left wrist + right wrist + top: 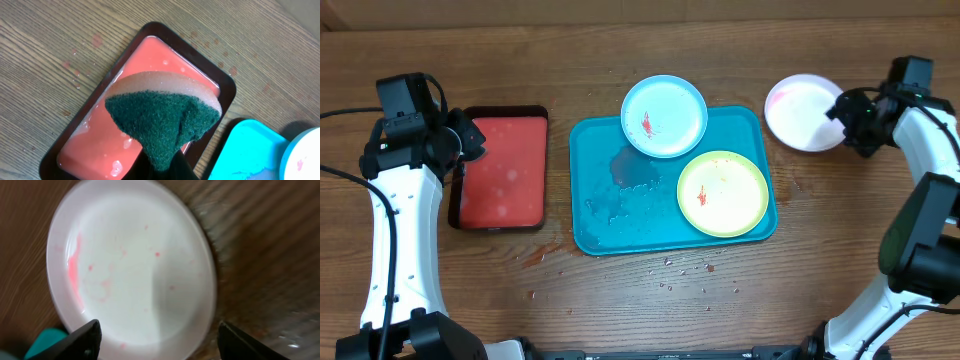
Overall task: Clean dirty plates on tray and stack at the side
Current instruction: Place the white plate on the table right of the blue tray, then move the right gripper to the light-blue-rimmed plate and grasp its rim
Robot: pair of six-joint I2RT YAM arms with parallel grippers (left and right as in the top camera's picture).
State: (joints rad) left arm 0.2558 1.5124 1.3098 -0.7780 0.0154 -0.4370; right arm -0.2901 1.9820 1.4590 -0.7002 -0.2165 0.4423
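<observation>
The turquoise tray (610, 215) lies mid-table. On it sit the light blue plate (670, 108), overlapping the tray's back rim, and the yellow-green plate (732, 205), each with a red smear. The white plate (798, 110) rests on the table to the right of the tray, with pink smears; it also shows in the right wrist view (135, 265). My right gripper (157, 337) is open over its edge, holding nothing. My left gripper (162, 167) is shut on a sponge (160, 112) with a green scrub face, above the red tray (145, 65).
The small red tray (505, 165) with dark rim holds pinkish liquid, left of the turquoise tray. Water pools on the turquoise tray's left half (630, 175). Droplets (685, 270) dot the wood in front of it.
</observation>
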